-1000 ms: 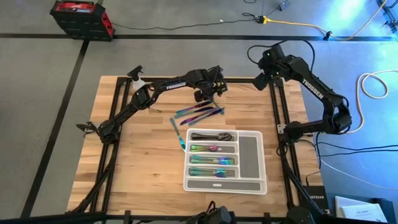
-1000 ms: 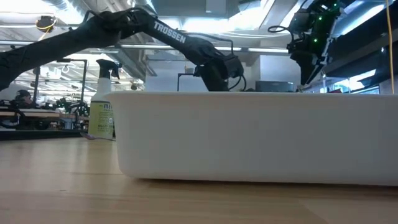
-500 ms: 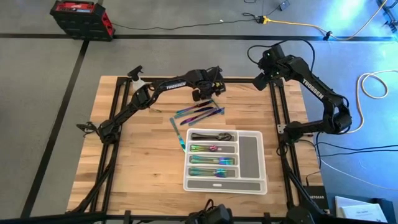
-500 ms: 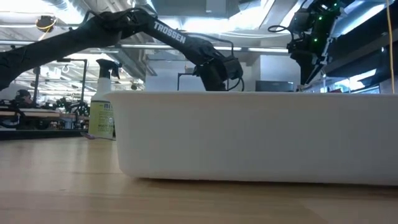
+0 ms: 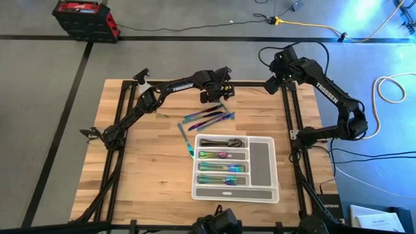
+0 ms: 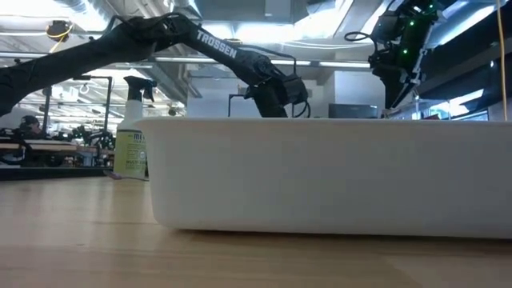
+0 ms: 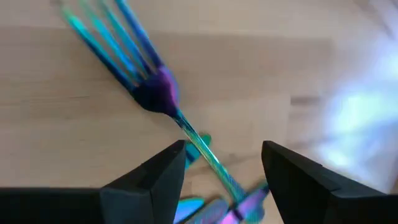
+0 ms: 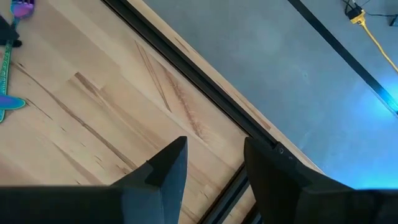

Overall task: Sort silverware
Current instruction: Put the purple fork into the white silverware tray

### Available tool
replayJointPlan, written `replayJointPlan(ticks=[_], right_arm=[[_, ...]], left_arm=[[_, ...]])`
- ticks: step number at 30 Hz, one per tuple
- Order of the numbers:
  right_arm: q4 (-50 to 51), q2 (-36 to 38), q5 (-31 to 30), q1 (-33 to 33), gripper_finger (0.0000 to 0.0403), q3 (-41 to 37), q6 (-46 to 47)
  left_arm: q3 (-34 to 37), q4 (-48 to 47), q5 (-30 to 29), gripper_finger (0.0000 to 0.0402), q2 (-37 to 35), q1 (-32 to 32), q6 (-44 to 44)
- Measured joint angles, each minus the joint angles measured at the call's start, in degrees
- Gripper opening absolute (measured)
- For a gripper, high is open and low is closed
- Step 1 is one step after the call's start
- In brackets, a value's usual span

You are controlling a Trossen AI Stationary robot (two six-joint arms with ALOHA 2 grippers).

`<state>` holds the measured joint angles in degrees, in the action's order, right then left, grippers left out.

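Loose iridescent silverware (image 5: pixel 209 117) lies flat on the wood at the far middle of the table, with one teal piece (image 5: pixel 186 140) beside the tray. The white-grey tray (image 5: pixel 263 162) holds dark spoons (image 5: pixel 221 142) and iridescent pieces (image 5: pixel 222 168) in separate rows. My left gripper (image 5: pixel 214 97) hovers open over the far end of the loose pile. In its wrist view an iridescent fork (image 7: pixel 149 81) lies on the table, its handle running between the open fingers (image 7: pixel 224 158) without touching them. My right gripper (image 8: pixel 214 155) waits open over the far right edge.
A yellow-green spray bottle (image 5: pixel 144 83) stands at the far left corner, also seen in the low view (image 6: pixel 132 136). The tray wall (image 6: pixel 320 176) fills the low view. Bare wood lies on the table's left half and near the front edge (image 5: pixel 143 182).
My left gripper has drawn back a little toward the table's far left, staying open above the loose pile. The silverware and the right arm have kept still.
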<state>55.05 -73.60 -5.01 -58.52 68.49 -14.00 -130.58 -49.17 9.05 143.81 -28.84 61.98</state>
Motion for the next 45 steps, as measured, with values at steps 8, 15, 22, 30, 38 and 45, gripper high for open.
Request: replayJointPlan(ticks=[8,15,22,30,38,45], right_arm=[[0.5,0.0,1.6,0.0,0.0143,0.0,0.0],[1.2,0.0,3.1,0.0,0.0143,0.0,0.1],[8.2,0.0,3.2,0.0,0.0143,0.0,2.0],[13.6,0.0,3.4,0.0,0.0143,0.0,2.1],[14.1,0.0,5.3,0.0,0.0143,0.0,3.7],[14.2,0.0,6.2,0.0,0.0143,0.0,3.7]], left_arm=[[-3.0,2.7,10.5,0.0198,-0.5,-2.1,-28.6],[-4.3,3.8,4.2,0.0198,-2.8,-3.3,-88.5],[-2.8,4.2,-1.3,0.0198,-2.9,-3.5,-122.1],[-1.8,-1.2,4.7,0.0198,-2.4,-2.4,-133.1],[2.9,-0.6,6.8,0.0198,-2.2,-0.8,-134.9],[4.4,-0.3,7.1,0.0188,-2.2,-2.4,-129.8]])
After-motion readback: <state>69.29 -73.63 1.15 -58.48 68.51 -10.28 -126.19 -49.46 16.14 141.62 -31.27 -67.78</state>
